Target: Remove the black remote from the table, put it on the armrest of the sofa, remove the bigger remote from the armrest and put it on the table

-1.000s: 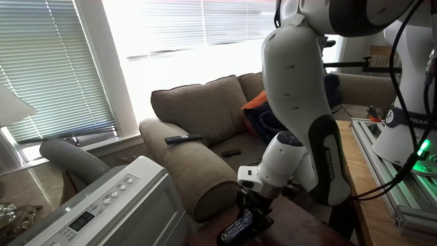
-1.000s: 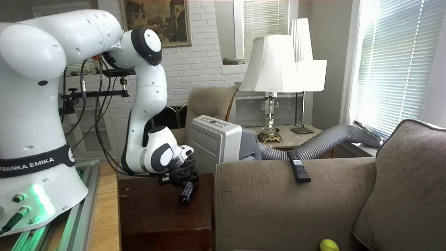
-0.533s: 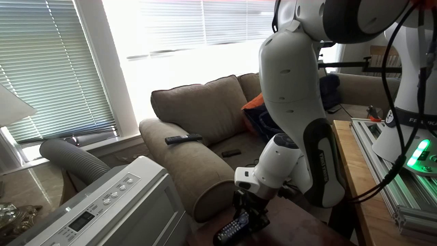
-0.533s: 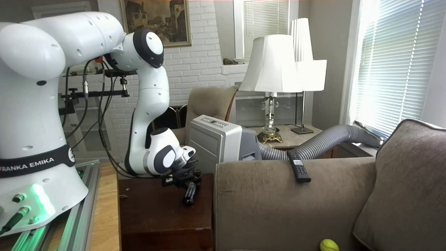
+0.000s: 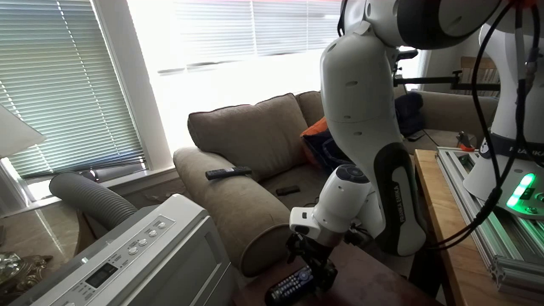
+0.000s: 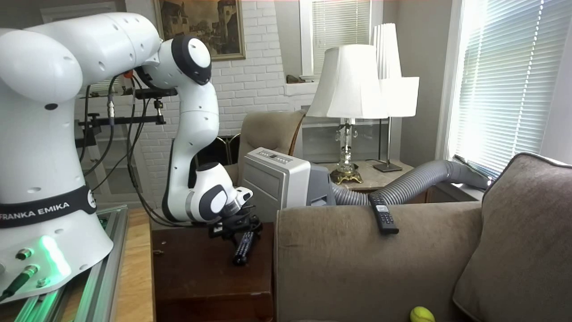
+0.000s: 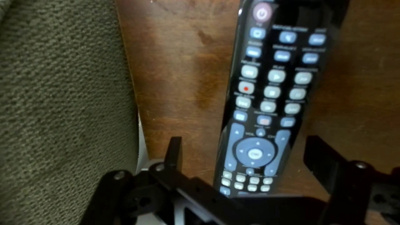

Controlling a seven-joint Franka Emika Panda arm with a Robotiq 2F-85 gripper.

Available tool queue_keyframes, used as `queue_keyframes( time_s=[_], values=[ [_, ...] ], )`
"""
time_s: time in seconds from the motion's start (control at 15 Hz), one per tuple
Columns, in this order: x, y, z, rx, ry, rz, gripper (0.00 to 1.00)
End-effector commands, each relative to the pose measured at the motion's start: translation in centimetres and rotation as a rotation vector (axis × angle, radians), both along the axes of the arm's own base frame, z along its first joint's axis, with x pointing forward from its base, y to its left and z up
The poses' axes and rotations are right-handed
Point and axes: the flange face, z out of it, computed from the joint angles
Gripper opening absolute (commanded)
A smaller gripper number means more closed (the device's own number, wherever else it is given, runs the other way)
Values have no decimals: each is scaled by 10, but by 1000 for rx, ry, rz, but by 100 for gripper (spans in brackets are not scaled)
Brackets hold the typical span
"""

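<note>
The bigger remote [image 7: 265,100], dark with rows of pale buttons, lies on the brown table [image 6: 201,275] near the sofa's side. My gripper [image 7: 244,147] stands around its lower part, open, with a gap on either side between remote and fingers [image 7: 173,153]. In both exterior views the gripper [image 5: 309,268] is low over the table, partly covering one end of the bigger remote [image 6: 243,248]. The black remote [image 5: 228,173] rests across the padded armrest [image 5: 250,212] of the grey-tan sofa [image 5: 259,136]; it also shows on top of the arm as the black remote [image 6: 383,214].
A small dark bar [image 5: 287,190] lies on the seat cushion. Close to the table stands a white appliance [image 5: 170,255] with a grey hose [image 5: 95,197]. The light wood bench [image 5: 446,221] flanks the table. A tennis ball [image 6: 422,314] sits on the sofa.
My gripper has opened and let go of the bigger remote, which now lies on the table. The arm shifted slightly toward the sofa side during the last second.
</note>
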Motion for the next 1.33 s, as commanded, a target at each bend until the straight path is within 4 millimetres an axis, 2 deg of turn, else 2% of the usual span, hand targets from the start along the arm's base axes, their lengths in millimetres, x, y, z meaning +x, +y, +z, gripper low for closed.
queue_keyframes(
  time_s=[0.0, 0.27, 0.47, 0.67, 0.73, 0.87, 0.93, 1.0, 1.07, 1.13, 1.27],
  values=[
    [5, -1, 42, -24, 84, -1, 100],
    [25, 3, 100, -63, 151, -25, 100],
    [44, 20, 153, -74, 194, -21, 100],
    [57, 54, 214, -80, 235, -25, 100],
    [61, 68, 225, -60, 246, -29, 100],
    [64, 103, 260, -24, 278, -62, 100],
    [65, 119, 267, 2, 298, -94, 100],
    [68, 138, 281, 20, 319, -148, 100],
    [72, 149, 284, 32, 340, -181, 100],
    [65, 131, 277, 11, 294, -109, 100],
    [67, 150, 288, 27, 311, -140, 100]
  ],
)
